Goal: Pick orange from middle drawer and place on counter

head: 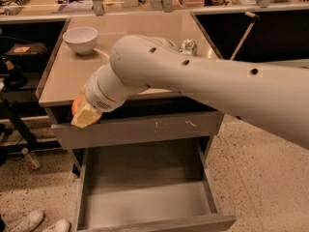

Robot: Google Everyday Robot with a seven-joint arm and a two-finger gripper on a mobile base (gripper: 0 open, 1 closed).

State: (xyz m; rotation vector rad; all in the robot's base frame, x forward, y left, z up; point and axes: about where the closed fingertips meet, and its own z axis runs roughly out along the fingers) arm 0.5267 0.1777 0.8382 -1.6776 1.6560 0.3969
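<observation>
The gripper [85, 116] holds the orange [76, 104] at the counter [67, 79] edge
Its fingers are closed on the fruit, just at the front left edge, above the open middle drawer [145, 202]; a white bowl [80, 38] stands further back

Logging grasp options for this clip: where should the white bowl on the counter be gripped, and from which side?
Grip the white bowl by its rim, coming from above, one finger inside and one outside: it stands upright, mouth open, with sloping round walls likely to slip a side pinch. The gripper is at the front-left edge of the counter, shut on the orange.
</observation>
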